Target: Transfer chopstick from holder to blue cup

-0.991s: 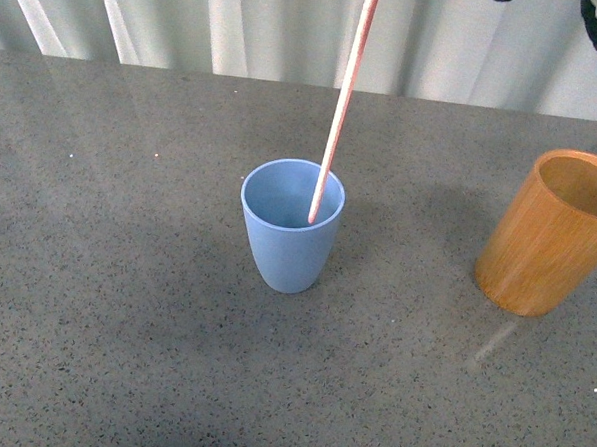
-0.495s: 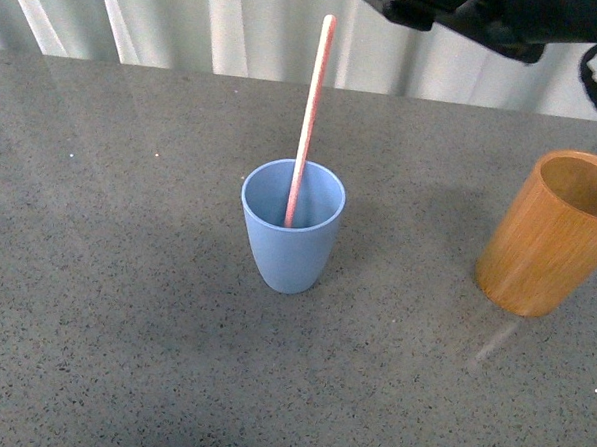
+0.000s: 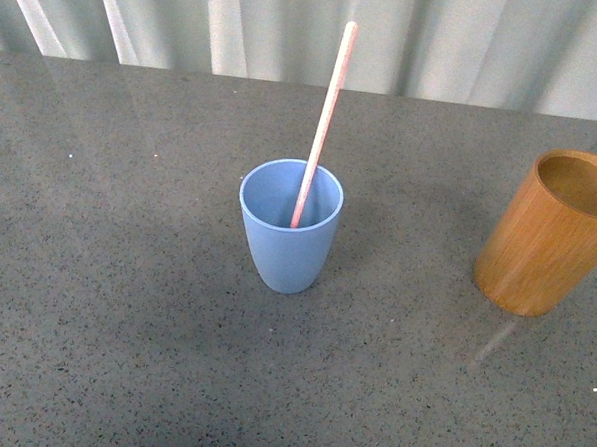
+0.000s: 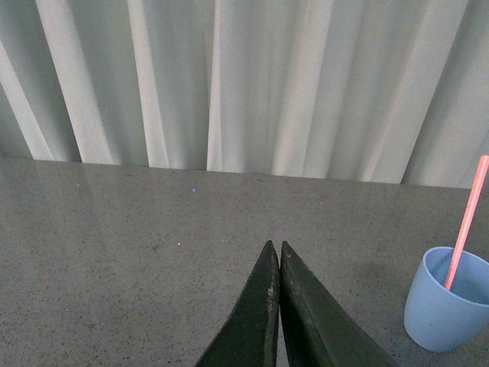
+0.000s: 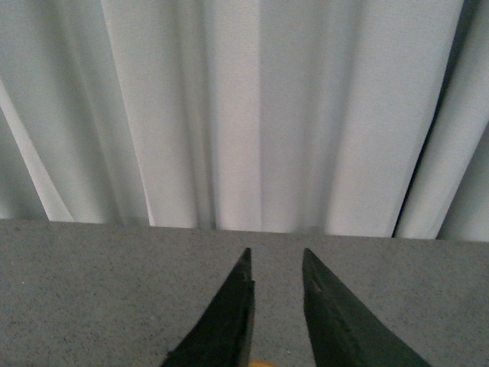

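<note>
The light blue cup (image 3: 289,226) stands upright at the middle of the grey table. The pale pinkish chopstick (image 3: 327,110) stands in it, leaning on the far right of the rim. Both also show in the left wrist view: the cup (image 4: 447,309) and the stick (image 4: 467,219). The orange-brown holder (image 3: 551,233) stands at the right; its inside looks empty. Neither arm shows in the front view. My left gripper (image 4: 274,248) is shut and empty, well apart from the cup. My right gripper (image 5: 276,254) is open and empty above the table, with a sliver of the holder (image 5: 260,363) below it.
A pale pleated curtain (image 3: 288,33) hangs along the table's far edge. The grey speckled tabletop (image 3: 124,305) stretches around the cup and holder.
The chopstick dropped fully into the blue cup and was let go; it tipped to lean right. The right arm moved sideways out of the front view.
</note>
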Controlling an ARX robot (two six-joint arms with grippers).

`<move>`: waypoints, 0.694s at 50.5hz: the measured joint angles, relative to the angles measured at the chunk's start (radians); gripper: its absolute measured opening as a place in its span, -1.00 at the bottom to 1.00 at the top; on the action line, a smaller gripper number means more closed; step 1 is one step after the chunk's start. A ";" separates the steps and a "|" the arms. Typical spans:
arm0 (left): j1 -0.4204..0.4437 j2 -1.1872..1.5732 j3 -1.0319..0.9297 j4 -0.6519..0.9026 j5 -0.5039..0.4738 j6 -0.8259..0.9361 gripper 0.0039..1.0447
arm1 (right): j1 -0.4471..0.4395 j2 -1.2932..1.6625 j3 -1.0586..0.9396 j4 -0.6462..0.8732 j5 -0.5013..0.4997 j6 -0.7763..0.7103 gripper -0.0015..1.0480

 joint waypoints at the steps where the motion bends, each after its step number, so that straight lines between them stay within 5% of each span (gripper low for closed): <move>1: 0.000 0.000 0.000 0.000 0.000 0.000 -0.94 | -0.003 -0.008 -0.007 0.000 -0.003 0.000 -0.79; 4: 0.000 0.000 0.000 0.000 0.000 0.000 -0.94 | -0.027 -0.058 -0.053 0.000 -0.024 -0.006 -0.99; 35: 0.000 0.000 0.000 0.000 0.000 0.000 -0.94 | -0.206 -0.421 -0.300 -0.112 -0.199 -0.005 -0.98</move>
